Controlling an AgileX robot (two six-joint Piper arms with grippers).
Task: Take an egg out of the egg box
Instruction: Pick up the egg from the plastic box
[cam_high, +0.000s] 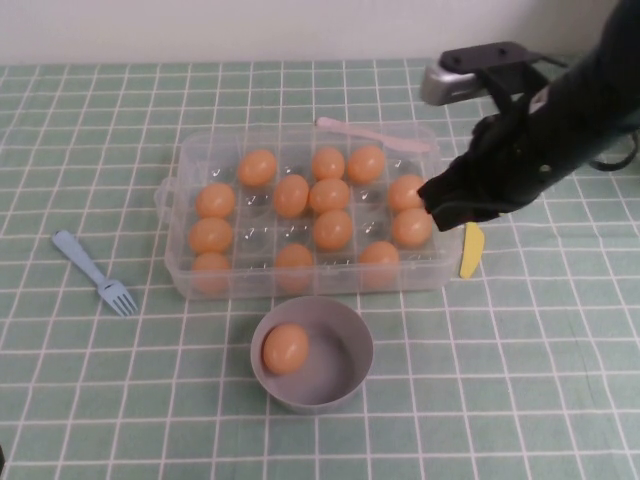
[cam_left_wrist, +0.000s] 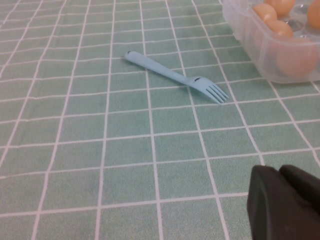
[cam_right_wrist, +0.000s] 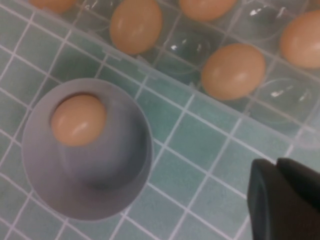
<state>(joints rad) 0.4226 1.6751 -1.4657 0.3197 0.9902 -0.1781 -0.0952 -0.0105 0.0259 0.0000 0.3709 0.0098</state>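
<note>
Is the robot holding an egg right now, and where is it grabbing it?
No. The egg lies loose in the bowl. The right gripper hovers above the egg box; the left gripper holds nothing.

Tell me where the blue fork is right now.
In the high view the blue fork lies flat on the green checked cloth on the robot's left, beside the egg box, tines toward the near edge.

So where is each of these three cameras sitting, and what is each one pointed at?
High view: raised on the robot's side, looking down at the egg box, bowl and right gripper.
Left wrist view: low over the cloth, facing the fork; left gripper at the edge.
Right wrist view: above the bowl holding an egg; gripper in the corner.
Shared: all show the egg box.
</note>
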